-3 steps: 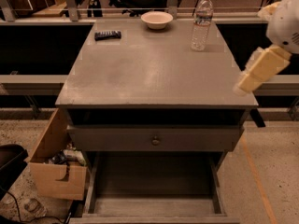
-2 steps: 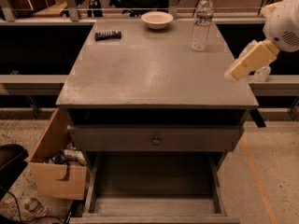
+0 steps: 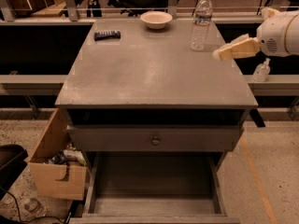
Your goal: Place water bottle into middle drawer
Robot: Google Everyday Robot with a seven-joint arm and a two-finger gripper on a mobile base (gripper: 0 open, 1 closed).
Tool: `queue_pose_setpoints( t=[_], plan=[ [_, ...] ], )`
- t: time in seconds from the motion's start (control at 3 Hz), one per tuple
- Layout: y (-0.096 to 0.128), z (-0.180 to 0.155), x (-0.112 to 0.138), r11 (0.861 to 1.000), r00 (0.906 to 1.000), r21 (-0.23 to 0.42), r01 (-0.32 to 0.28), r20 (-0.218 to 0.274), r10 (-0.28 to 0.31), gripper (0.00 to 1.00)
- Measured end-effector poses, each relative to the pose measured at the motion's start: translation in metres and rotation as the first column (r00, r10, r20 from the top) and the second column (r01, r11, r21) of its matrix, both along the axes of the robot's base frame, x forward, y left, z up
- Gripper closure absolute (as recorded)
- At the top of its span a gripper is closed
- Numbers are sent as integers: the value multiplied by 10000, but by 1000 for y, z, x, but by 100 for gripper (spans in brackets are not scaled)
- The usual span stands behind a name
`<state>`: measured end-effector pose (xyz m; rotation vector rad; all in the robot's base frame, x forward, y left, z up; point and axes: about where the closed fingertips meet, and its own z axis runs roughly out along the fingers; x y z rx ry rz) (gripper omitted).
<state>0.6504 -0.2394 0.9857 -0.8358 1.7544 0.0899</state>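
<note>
Water bottle (image 3: 201, 22) upright on cabinet top (image 3: 149, 76) — claw (image 3: 220, 54) just beside, apart

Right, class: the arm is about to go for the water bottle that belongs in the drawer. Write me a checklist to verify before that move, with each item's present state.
1. Water bottle upright on the cabinet top, cap on: ok.
2. Gripper close to the bottle: ok, just to its right at mid-height.
3. Bottle grasped: not ok, the gripper is apart from it.
4. Gap between gripper and bottle free: ok; the bowl and the remote control lie further left.
5. Middle drawer pulled out: ok.
6. Drawer floor bare for the bottle: ok.
</note>
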Motion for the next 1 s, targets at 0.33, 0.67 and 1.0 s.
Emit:
queue_pose_setpoints(
  t=[0.33,0.67,1.0],
  plan=[
    [-9,16,47,9890,9840,1442,328,1687,-573,0],
    [-7,25,61,9838,9711,1701,572,2194,-944,0],
    [-8,25,61,9837,9710,1696,597,2185,-966,0]
  ],
)
